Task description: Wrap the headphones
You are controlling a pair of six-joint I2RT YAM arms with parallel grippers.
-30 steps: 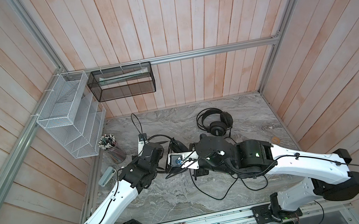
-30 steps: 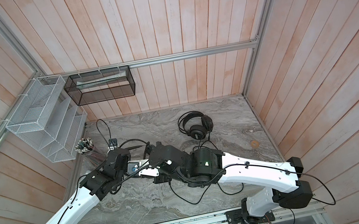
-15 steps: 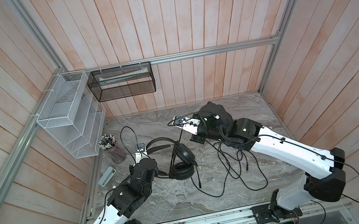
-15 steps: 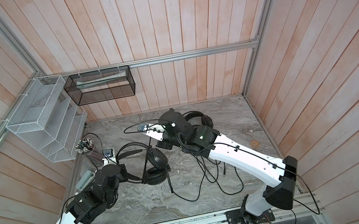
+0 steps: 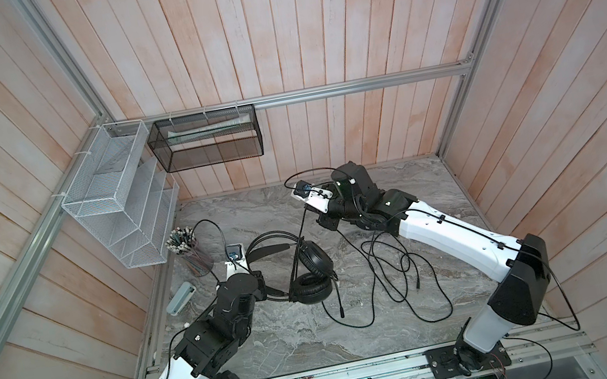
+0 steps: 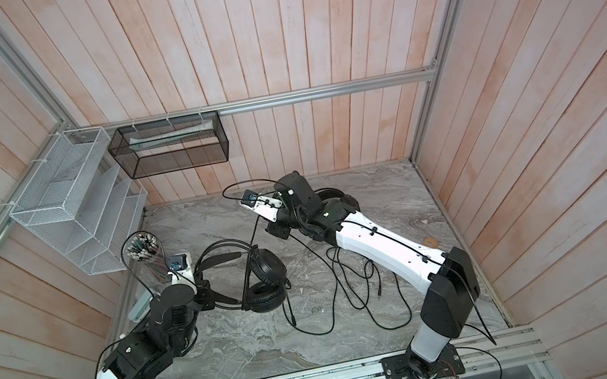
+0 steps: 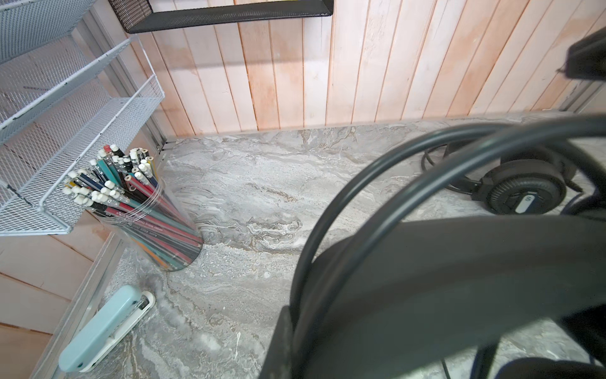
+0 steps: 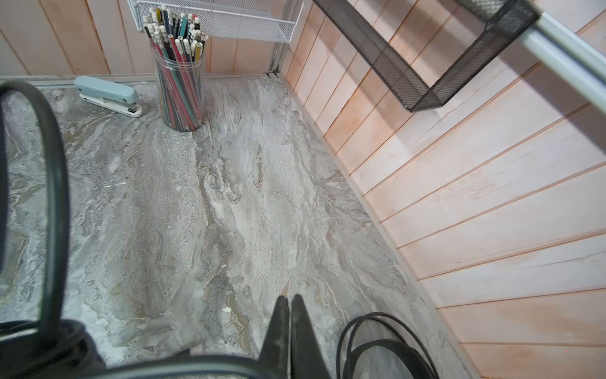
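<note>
We counted two headsets, two grippers, one stapler, one cup of pencils and two mesh wall racks around the marble table (image 5: 279, 350). Nearest us, loose cable (image 5: 387, 268) lay in slack loops on the marble between the arms. Just beyond it, the left gripper (image 5: 264, 290) had its fingers closed on the thin headband (image 5: 268, 249) of the boom-mic headset (image 5: 312, 258), whose cups sat just right of that gripper, left of the table's centre. From this headset a taut cable (image 5: 302, 232) ran up to the right gripper (image 8: 290, 303), which hung above the table farther back. Its fingers were pressed together, and the tight line ended at them in both top views. Behind the right arm, the grille-backed headset (image 7: 524, 193) lay near the back wall, with neither gripper touching it. Along the left edge lay the pale blue stapler (image 5: 182, 298), then the pencil cup (image 5: 190, 252). The white rack (image 5: 119, 206) and the black basket (image 5: 208, 139) hung on the walls beyond.
</note>
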